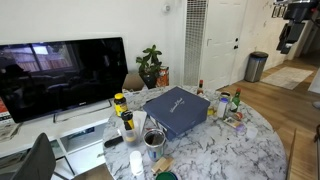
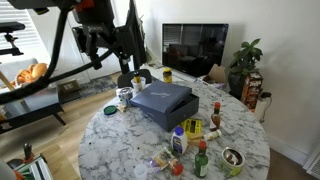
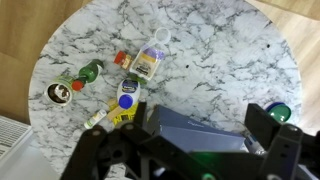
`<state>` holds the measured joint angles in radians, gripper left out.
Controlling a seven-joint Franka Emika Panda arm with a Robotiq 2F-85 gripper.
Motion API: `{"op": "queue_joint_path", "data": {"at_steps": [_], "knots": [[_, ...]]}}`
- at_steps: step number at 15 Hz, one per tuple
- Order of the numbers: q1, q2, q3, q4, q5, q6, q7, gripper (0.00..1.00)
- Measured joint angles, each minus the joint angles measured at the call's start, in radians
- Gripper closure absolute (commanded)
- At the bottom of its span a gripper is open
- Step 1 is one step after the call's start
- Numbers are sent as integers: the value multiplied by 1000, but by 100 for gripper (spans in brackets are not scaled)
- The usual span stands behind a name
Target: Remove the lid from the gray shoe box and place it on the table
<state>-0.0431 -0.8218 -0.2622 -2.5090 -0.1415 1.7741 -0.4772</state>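
The gray shoe box (image 1: pixel 186 123) (image 2: pixel 163 114) stands partly open on the round marble table (image 1: pixel 245 150) (image 2: pixel 120 140) (image 3: pixel 215 40). The blue-gray lid (image 1: pixel 176 101) (image 2: pixel 160 95) (image 3: pixel 176 118) sits on it, with its small light script logo facing up. My gripper (image 1: pixel 288 45) (image 2: pixel 112 55) (image 3: pixel 200 118) hangs high above the table, well clear of the box. It is open and empty. In the wrist view its two dark fingers frame the box far below.
Bottles, cups and cans ring the box: a yellow-capped bottle (image 1: pixel 120 103), a blue-capped white bottle (image 3: pixel 125 100), a metal cup (image 1: pixel 154 138), a green can (image 3: pixel 280 112). A TV (image 1: pixel 60 75) (image 2: pixel 195 45) and a plant (image 1: pixel 150 65) stand behind the table.
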Motion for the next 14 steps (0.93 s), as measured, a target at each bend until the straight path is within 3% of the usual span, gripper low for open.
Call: {"op": "queue_joint_path", "data": {"at_steps": [5,10,14], "knots": [[25,16,1,-4,47,30,1,0],[94,141,38,-44,213,269,102,0],[99,290,74,-60,253,419,187,0]]}}
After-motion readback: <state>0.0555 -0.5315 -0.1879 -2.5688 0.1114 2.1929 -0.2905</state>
